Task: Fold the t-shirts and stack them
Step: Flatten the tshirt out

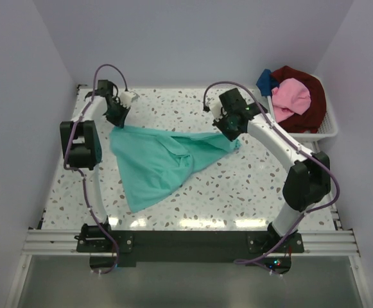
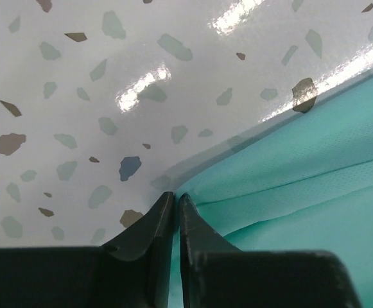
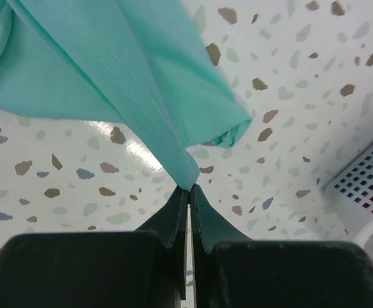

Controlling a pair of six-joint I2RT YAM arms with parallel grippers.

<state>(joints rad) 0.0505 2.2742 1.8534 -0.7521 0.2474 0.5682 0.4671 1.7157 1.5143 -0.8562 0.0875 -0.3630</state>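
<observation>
Teal-green t-shirt (image 1: 160,163) lies on desk (image 1: 250,192), pulled between pincers. Left pincer (image 2: 175,196) is closing on its edge; right pincer (image 3: 189,188) is clamped on a corner. White basket (image 1: 327,131) at the desk's far right holds pink t-shirt (image 1: 292,96), dark red t-shirt (image 1: 313,96) and blue t-shirt (image 1: 264,80).

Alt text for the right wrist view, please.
The right pincer, shut, pinches a bunched edge of the teal t-shirt, which stretches up and left over the speckled table. A white slatted basket shows at the right edge.
</observation>
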